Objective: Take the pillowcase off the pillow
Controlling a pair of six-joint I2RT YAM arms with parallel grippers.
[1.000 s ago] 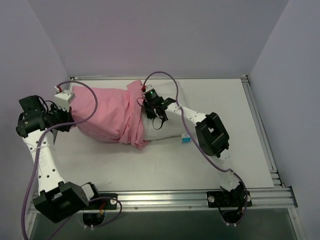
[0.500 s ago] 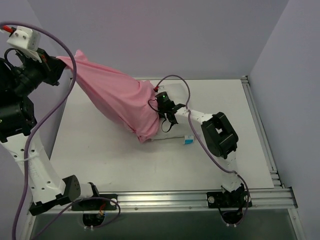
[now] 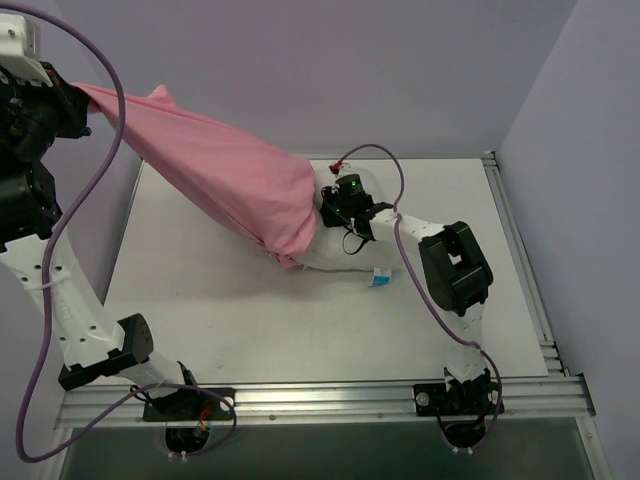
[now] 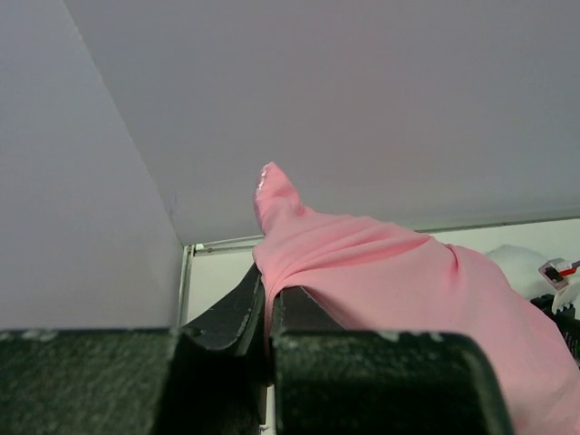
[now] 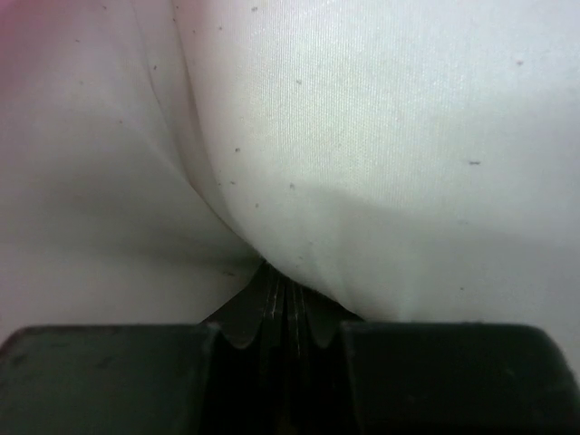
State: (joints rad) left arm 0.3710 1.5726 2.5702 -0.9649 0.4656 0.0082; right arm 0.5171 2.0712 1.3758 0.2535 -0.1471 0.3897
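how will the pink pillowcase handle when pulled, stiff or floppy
Probably floppy: the pillowcase hangs in soft folds between the left end effector and the pillow. Likely light, since one pinched corner holds it up. It may drag rather than slip freely, as its hem bunches around the pillow, which the right end effector pinches.

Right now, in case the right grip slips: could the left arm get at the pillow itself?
Probably not. The left gripper is shut on the pillowcase, held high at the far left, and that cover wraps the pillow's end facing it. Only the part by the right gripper is bare.
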